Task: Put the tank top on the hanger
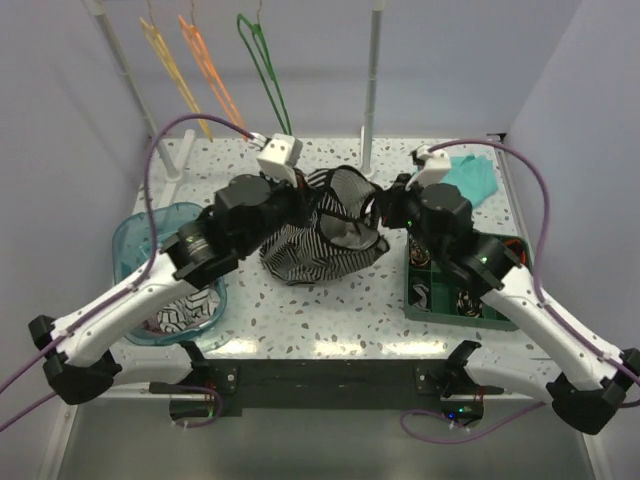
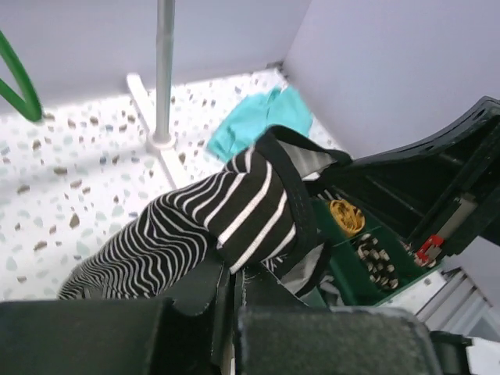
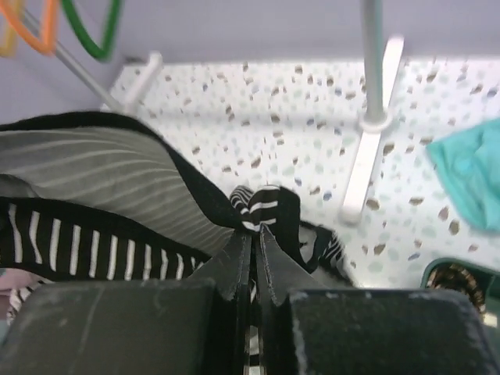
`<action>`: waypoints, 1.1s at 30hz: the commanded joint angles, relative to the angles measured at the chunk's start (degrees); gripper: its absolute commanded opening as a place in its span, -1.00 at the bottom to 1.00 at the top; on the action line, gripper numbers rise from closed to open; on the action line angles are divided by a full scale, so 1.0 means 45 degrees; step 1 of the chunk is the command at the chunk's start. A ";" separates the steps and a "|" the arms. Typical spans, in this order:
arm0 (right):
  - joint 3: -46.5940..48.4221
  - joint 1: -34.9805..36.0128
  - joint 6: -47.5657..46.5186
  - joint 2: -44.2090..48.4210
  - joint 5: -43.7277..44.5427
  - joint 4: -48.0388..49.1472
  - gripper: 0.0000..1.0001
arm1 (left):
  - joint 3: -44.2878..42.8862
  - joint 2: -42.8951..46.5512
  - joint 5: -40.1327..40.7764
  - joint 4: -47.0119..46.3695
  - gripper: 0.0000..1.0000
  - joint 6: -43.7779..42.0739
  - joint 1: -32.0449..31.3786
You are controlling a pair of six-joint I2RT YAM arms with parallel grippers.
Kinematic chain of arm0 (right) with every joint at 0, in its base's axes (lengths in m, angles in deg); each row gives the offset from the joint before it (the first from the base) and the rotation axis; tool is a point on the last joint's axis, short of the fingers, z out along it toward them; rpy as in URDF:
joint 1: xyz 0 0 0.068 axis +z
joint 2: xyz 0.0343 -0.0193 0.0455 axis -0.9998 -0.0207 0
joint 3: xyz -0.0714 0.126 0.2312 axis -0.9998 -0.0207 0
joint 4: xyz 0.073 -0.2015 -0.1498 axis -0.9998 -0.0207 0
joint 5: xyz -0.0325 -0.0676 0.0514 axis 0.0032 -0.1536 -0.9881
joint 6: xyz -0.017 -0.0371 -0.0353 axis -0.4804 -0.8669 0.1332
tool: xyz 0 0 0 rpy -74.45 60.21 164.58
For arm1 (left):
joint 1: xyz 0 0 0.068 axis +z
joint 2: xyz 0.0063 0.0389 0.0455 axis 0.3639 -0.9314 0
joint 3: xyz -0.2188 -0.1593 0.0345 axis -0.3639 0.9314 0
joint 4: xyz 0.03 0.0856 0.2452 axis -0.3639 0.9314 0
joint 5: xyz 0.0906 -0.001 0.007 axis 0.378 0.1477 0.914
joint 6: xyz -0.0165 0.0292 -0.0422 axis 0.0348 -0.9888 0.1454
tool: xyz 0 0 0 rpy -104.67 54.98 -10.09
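Note:
The striped tank top (image 1: 322, 240) hangs bunched between my two grippers above the middle of the table. My left gripper (image 1: 300, 195) is shut on its left side; in the left wrist view the striped fabric (image 2: 234, 211) bulges out above the closed jaws (image 2: 234, 269). My right gripper (image 1: 385, 205) is shut on a dark-edged strap, seen pinched at the fingertips (image 3: 255, 230) in the right wrist view, with the fabric (image 3: 101, 195) stretching left. The green hanger (image 1: 262, 60) hangs on the rail at the back, apart from both grippers.
An orange hanger (image 1: 208, 65) and a yellow hanger (image 1: 168, 65) hang left of the green one. A teal cloth (image 1: 470, 175) lies at back right. A green tray (image 1: 440, 295) sits right, a blue basket (image 1: 150, 240) with clothes left. A white rack post (image 1: 372, 80) stands behind.

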 commanded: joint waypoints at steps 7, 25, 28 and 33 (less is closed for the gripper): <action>0.4855 0.0019 -0.2182 -0.0438 -0.0298 -0.2711 -1.00 | -0.3010 0.0839 0.1464 0.3370 -1.00 -0.0511 0.0047; 0.0676 -0.0586 -0.1791 -0.3874 -0.0587 -0.1346 -0.97 | 0.5741 0.2948 -0.4082 -0.0828 0.03 0.1228 0.2762; 0.0443 -0.0606 -0.1693 -0.4052 -0.1001 -0.1171 -0.65 | 0.5741 0.3573 -0.4764 -0.0691 0.31 0.1032 0.2762; 0.0169 -0.0626 -0.1654 -0.3428 -0.1489 -0.1422 -0.21 | 0.5158 0.4569 -0.5078 -0.0320 0.41 0.0973 0.2762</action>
